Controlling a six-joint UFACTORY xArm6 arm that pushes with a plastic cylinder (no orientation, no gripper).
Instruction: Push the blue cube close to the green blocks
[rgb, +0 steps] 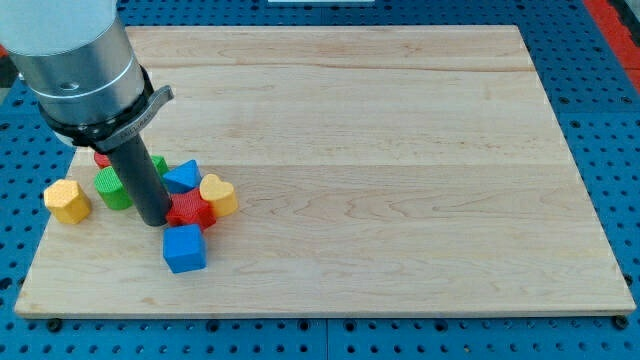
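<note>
The blue cube (185, 248) lies near the board's bottom left, just below a red star-shaped block (192, 212). A green block (113, 188) sits up and to the left of it, and a second green piece (159, 164) shows behind the rod. My tip (153, 220) stands just left of the red star, up and left of the blue cube, between the cube and the green block. I cannot tell whether the tip touches the star. The rod hides part of the green blocks.
A blue triangular block (182, 177) and a yellow heart-shaped block (218, 194) lie right of the rod. A yellow block (67, 200) sits at the far left. A red block (102, 158) peeks out under the arm. The wooden board (400, 150) has its left edge close by.
</note>
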